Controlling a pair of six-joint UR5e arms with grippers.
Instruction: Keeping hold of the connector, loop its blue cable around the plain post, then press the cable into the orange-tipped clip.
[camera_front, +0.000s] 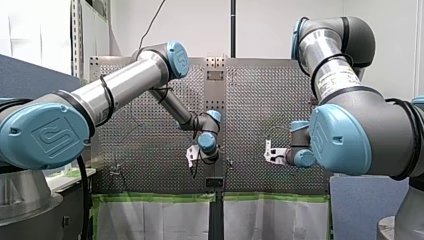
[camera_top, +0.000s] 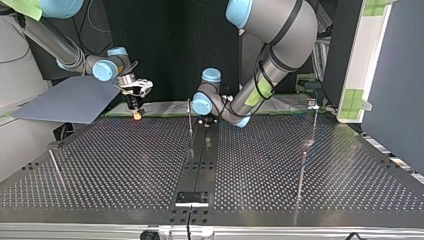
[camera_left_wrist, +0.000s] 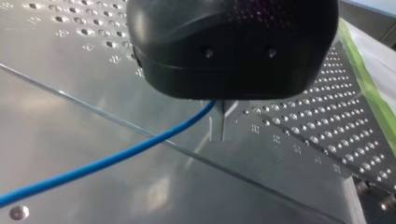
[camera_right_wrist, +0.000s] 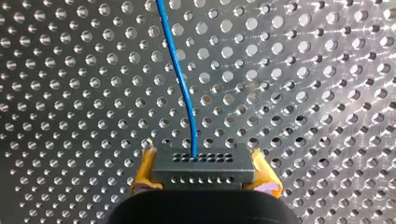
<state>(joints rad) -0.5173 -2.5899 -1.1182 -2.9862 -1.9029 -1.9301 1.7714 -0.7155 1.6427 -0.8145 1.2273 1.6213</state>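
In the right wrist view my right gripper (camera_right_wrist: 202, 157) is shut on a dark grey connector (camera_right_wrist: 203, 171), one yellow pad (camera_right_wrist: 145, 168) on each side. The blue cable (camera_right_wrist: 184, 88) leaves the connector's face and runs away over the perforated plate. In the left wrist view my left gripper (camera_left_wrist: 222, 135) has its metal fingers (camera_left_wrist: 218, 122) shut on the blue cable (camera_left_wrist: 116, 156), close above the plate. At the top view's left, my right gripper (camera_top: 136, 113) hangs over the table's far edge. My left gripper (camera_top: 206, 120) is low at the far middle, beside a thin post (camera_top: 190, 117).
Other thin posts stand on the perforated table (camera_top: 125, 165): one at the top view's near left (camera_top: 55, 164), one at the right (camera_top: 301, 172), and a far-right one with a small head (camera_top: 313, 105). A dark strip (camera_top: 200, 160) with a plate runs down the middle.
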